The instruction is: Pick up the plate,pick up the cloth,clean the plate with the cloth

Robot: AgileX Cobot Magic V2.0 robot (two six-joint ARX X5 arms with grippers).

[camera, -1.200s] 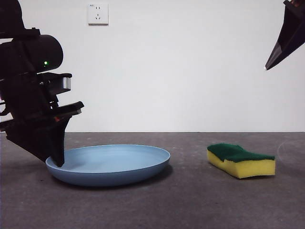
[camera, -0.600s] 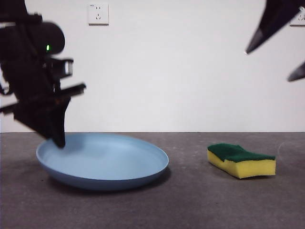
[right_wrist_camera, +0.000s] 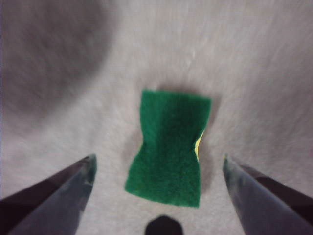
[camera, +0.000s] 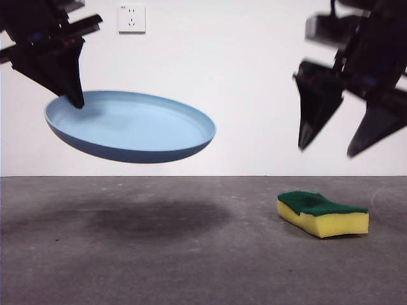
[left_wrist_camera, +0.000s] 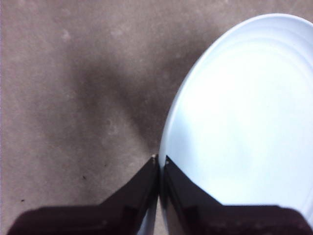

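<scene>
Plate (camera: 130,124) is airborne now: a second ago it sat flat on the table (camera: 191,267), half a second ago one edge was tipping up, and now it hangs clear above the surface, tilted slightly, with only its shadow left below. Left gripper (camera: 76,98) is clamped on the far-left rim; the left wrist view shows both jaws pinched together with the rim (left_wrist_camera: 164,161) between them. So the first pickup looks done.

Moving right: wall outlet (camera: 131,18) on the white wall, small mark on it too fine to read. No other brand, label or text visible anywhere.

Right gripper (camera: 331,147) has dropped into view from the top corner, where only its tip showed a second ago. Jaws are spread wide and empty, blurred with motion. It hovers above the sponge (camera: 322,214), well clear of it, not touching. Right wrist view puts the sponge (right_wrist_camera: 169,147) green side up, centred between the two jaws.

Sponge hasn't moved: on the table, right side, well apart from the plate.

My read: second pickup is underway, wiping not started. Next move needs a straight descent and closing across the sponge's narrow waist.
</scene>
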